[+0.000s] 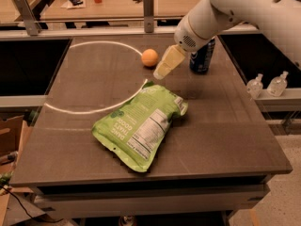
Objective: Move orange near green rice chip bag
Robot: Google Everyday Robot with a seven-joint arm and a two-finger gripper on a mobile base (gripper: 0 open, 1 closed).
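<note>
The bench (221,126) top is a dark, matt sheet, faintly grained. The bag (138,128) is crinkly film with a soft gloss. The orange (149,57) has smooth skin with a dull sheen. The can (202,58) is glossy and looks like metal. The arm (221,13) wears a smooth white shell that looks like plastic. Its gripper (161,71), above the bench near the far edge and just beside the orange, is cream and matt.
</note>
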